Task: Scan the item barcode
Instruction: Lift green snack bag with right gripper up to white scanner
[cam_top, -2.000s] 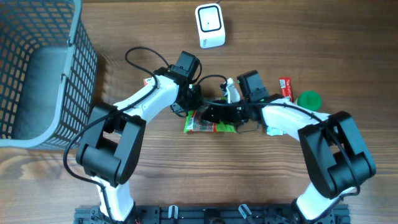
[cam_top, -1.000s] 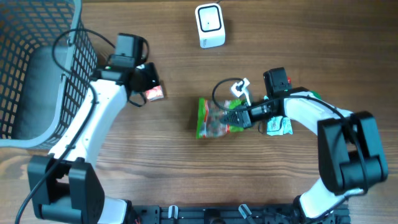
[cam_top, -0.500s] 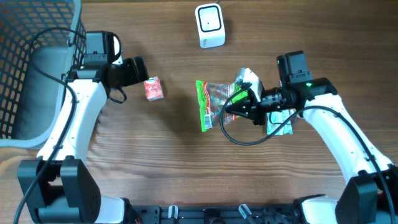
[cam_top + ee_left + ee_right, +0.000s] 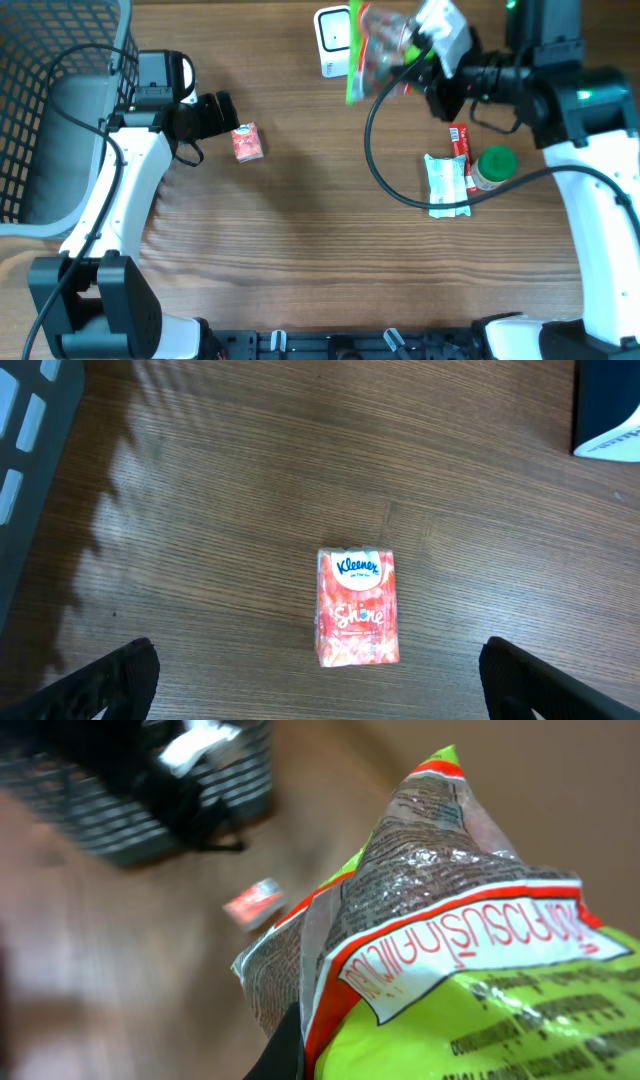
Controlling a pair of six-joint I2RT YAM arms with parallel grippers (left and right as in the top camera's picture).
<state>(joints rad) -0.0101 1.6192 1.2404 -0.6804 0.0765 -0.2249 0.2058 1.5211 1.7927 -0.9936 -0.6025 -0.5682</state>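
Observation:
My right gripper (image 4: 428, 62) is shut on a clear and green snack bag (image 4: 378, 48) and holds it raised off the table, right next to the white scanner (image 4: 335, 40) at the far edge. In the right wrist view the bag (image 4: 450, 920) fills most of the picture, with one dark finger (image 4: 285, 1050) against its seam. My left gripper (image 4: 215, 118) stands open at the left, just beside a red tissue pack (image 4: 246, 142). The left wrist view shows that pack (image 4: 357, 605) lying flat on the wood, ahead of the wide-apart fingertips (image 4: 120, 675).
A grey wire basket (image 4: 60, 110) fills the far left. Under my right arm lie a white and green packet (image 4: 445, 185), a red stick pack (image 4: 459, 140) and a green-lidded jar (image 4: 495, 165). A black cable loops from my right wrist over the table.
My right arm has lifted the snack bag from the middle of the table up to the scanner. My left gripper opened a second ago and has kept still since.

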